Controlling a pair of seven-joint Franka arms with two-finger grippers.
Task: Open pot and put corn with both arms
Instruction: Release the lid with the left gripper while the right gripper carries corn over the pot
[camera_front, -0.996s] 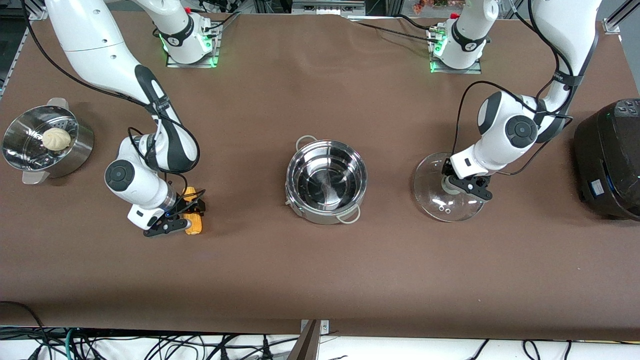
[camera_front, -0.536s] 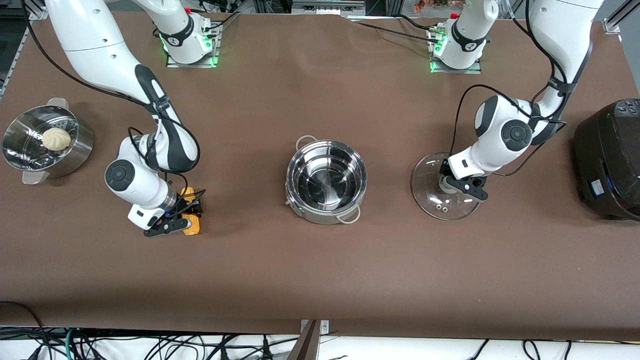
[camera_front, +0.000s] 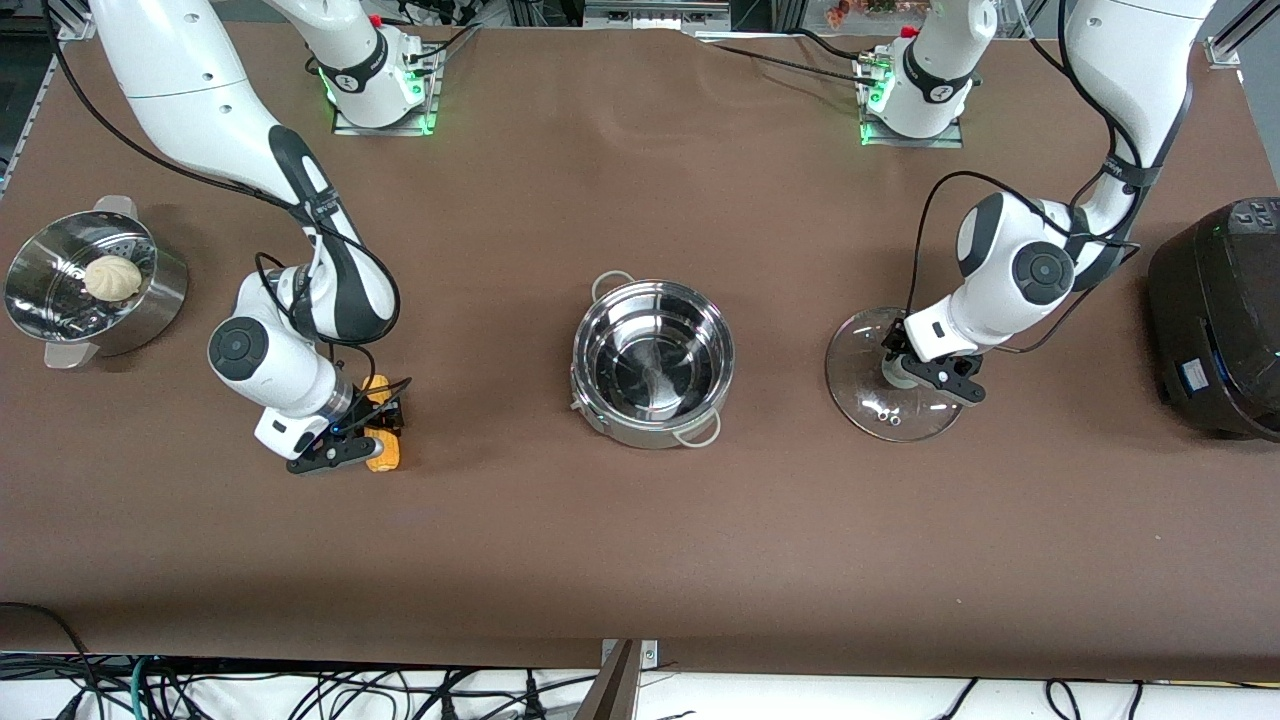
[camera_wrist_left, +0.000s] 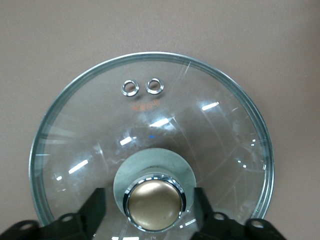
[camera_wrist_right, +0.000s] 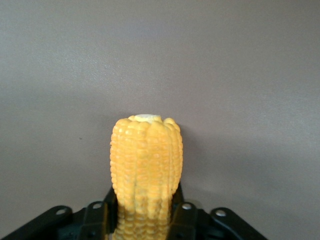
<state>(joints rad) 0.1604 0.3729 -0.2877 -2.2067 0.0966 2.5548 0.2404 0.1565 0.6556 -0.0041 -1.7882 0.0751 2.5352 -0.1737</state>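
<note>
The pot (camera_front: 640, 436) stands uncovered in the middle of the table. Its glass lid (camera_front: 872, 402) lies flat on the table toward the left arm's end. My left gripper (camera_front: 915, 376) is down over the lid's brass knob (camera_wrist_left: 152, 204). It is open, with one finger (camera_wrist_left: 95, 212) on each side of the knob and a gap on both sides (camera_wrist_left: 150, 212). The corn (camera_front: 386, 440) lies on the table toward the right arm's end. My right gripper (camera_front: 366, 432) is closing on the corn (camera_wrist_right: 146, 160), its fingers at the cob's sides (camera_wrist_right: 142, 215).
A perforated steel steamer bowl (camera_front: 160, 300) with a white bun (camera_front: 112, 277) stands at the right arm's end of the table. A large black cooker (camera_front: 1215, 320) stands at the left arm's end. Brown table cloth lies between pot and front edge.
My right gripper has started to close onto the corn. My left gripper has let go of the lid's knob and opened, and the lid has shifted slightly on the table.
</note>
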